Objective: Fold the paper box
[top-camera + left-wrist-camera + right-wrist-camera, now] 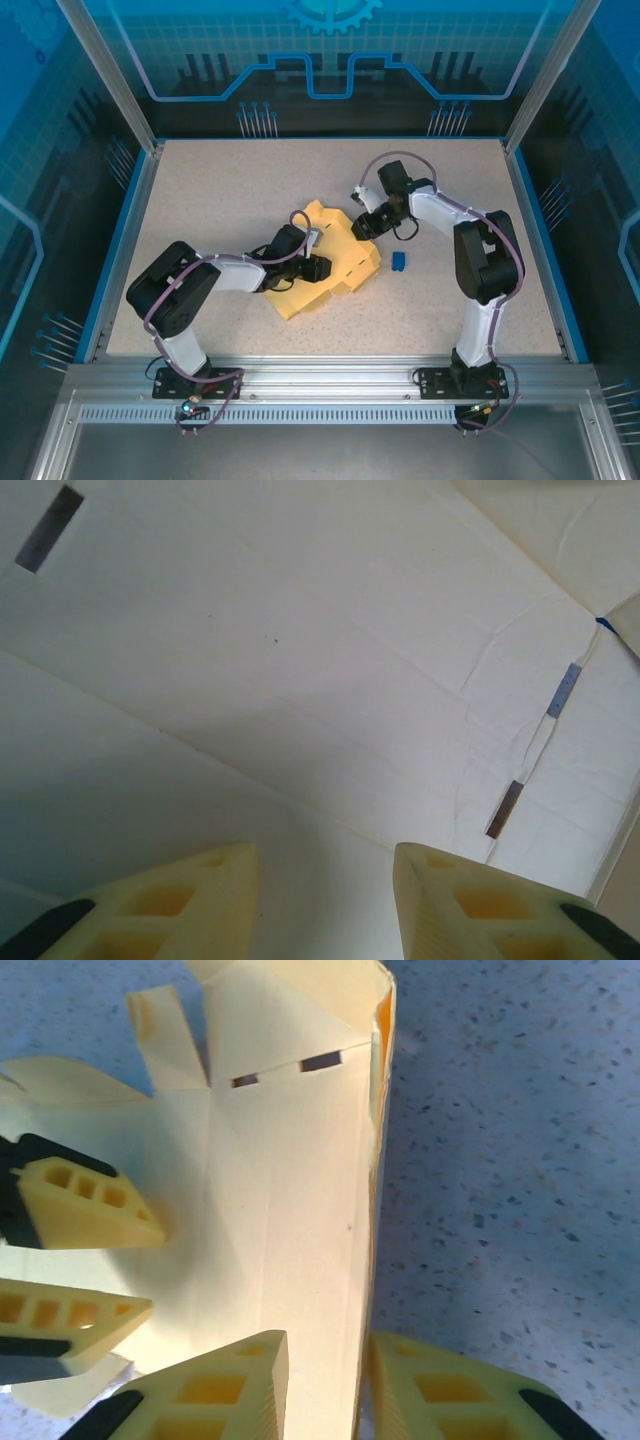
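The paper box [335, 262] is a pale yellow die-cut sheet lying partly folded at the table's middle. My left gripper [318, 268] rests over its centre, open. In the left wrist view the left gripper [325, 880] has its fingers wide apart and the sheet [300, 660] lies just beyond them. My right gripper [362, 226] is at the sheet's far right edge. In the right wrist view the right gripper [325, 1360] is open and straddles the raised side edge of the sheet [290, 1180]; the right finger touches that edge and the left one stands clear of it. The left arm's fingers [90, 1210] show there, on the sheet.
A tiny blue object [399, 262] lies on the speckled table [220, 190] just right of the sheet. A blue rim and metal frame posts bound the table. Slots [320, 1061] cut the sheet near its far flaps.
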You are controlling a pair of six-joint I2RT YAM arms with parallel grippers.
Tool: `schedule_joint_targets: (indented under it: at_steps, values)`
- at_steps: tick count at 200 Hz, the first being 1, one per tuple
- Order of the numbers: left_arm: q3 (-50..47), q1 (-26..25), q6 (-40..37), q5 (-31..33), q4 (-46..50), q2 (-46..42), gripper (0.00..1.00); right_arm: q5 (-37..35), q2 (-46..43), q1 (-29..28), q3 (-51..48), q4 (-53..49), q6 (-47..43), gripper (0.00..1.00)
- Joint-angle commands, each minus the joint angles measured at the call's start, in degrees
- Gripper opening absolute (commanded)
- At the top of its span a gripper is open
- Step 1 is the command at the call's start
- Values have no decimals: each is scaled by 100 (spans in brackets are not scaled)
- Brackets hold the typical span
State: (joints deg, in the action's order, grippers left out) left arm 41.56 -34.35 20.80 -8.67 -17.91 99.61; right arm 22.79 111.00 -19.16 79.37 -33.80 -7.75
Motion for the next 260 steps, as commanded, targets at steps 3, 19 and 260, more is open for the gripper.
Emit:
schedule_joint_targets:
  at_steps: [3,19,260]
  values:
    - [-100,-32,62,-133,70,67,41,-325,-237,-91,-150,224,-119,26]
    - [-103,-29,70,-135,69,67,41,-407,-267,-114,-281,398,-126,24]
    - [-147,12,78,-180,163,-75,35,-1664,-1026,-537,87,-499,-397,0]
